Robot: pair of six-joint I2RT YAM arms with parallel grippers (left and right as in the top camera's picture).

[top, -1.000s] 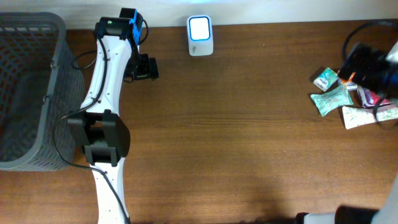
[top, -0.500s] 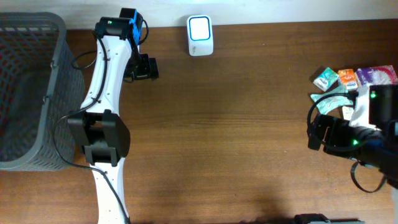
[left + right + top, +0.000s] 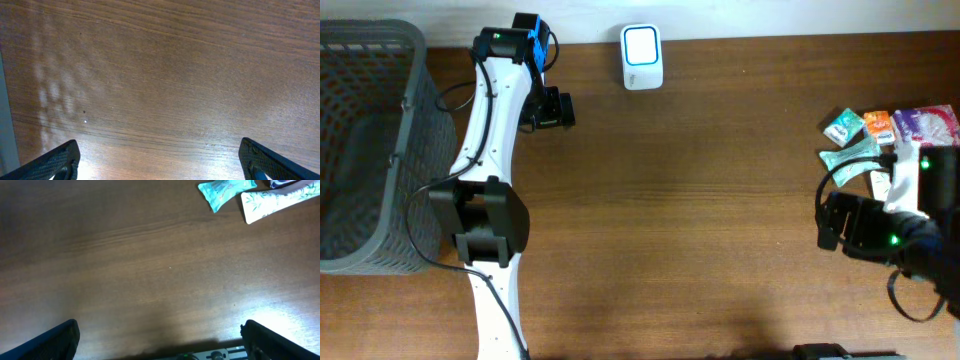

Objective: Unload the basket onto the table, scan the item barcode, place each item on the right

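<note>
you've scanned nothing yet: left gripper (image 3: 161, 161) and right gripper (image 3: 162, 340) gape empty, teal plastic packet (image 3: 847, 160) ungrasped, white box-shaped scanner (image 3: 642, 57) waiting.

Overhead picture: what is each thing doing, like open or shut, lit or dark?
left claw: open, holding nothing.
right claw: open, holding nothing.
scanner: window lit up.
basket: nothing seen inside.
packets: lying in a pile, not picked up.
</note>
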